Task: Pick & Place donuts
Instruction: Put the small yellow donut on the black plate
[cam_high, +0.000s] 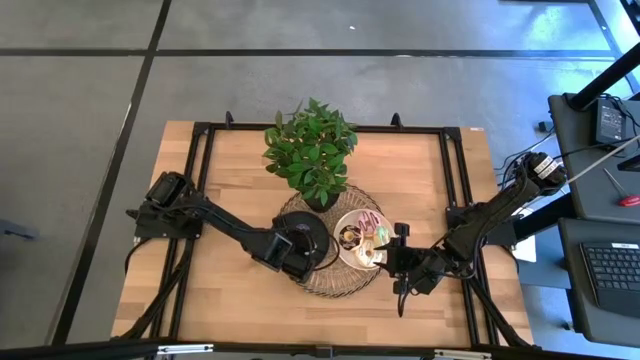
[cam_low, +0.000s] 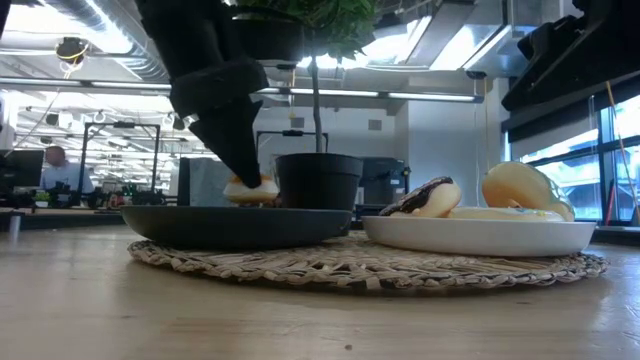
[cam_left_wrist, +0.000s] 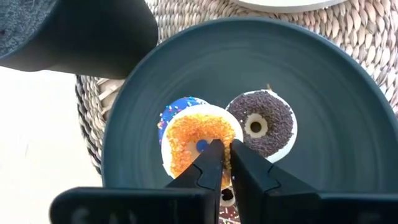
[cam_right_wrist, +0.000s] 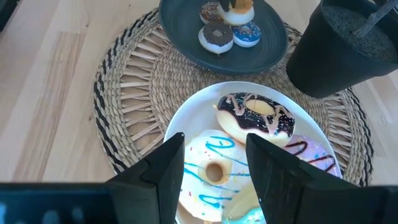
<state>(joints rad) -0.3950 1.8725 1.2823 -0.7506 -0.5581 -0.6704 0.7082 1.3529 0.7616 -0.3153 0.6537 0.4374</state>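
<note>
The left claw (cam_left_wrist: 225, 163) sits over the black plate (cam_left_wrist: 323, 81), its two fingers drawn nearly together and pinching the rim of an orange-sprinkled donut (cam_left_wrist: 198, 138), one tip in or at the ring's hole. That donut lies right at the fingertips, tilted and leaning on a blue-iced donut (cam_left_wrist: 176, 109) beneath it; in the low view it appears just at or above the plate's rim, so whether it rests fully on the plate is hard to tell. Just beside it, flat on the same plate, lies a chocolate-sprinkled donut (cam_left_wrist: 261, 123), apart from the fingers. My reading is that the placing is about finished, and the release turns on the orange donut settling onto its neighbours rather than sliding off them.

Farther along the woven mat (cam_right_wrist: 134, 93), the right claw (cam_right_wrist: 214, 163) hovers with fingers partly open and empty over the white plate (cam_right_wrist: 183, 118). Directly between and beneath its fingers lies a white donut with blue stripes (cam_right_wrist: 214, 168), flat, hole up. Beyond it lie a chocolate-glazed donut (cam_right_wrist: 255, 117) and a pale pink one (cam_right_wrist: 311, 152). The right arm is clearly the nearer for these.

Past both plates stands the dark plant pot (cam_right_wrist: 345, 46) on the woven mat (cam_right_wrist: 43, 93).
</note>
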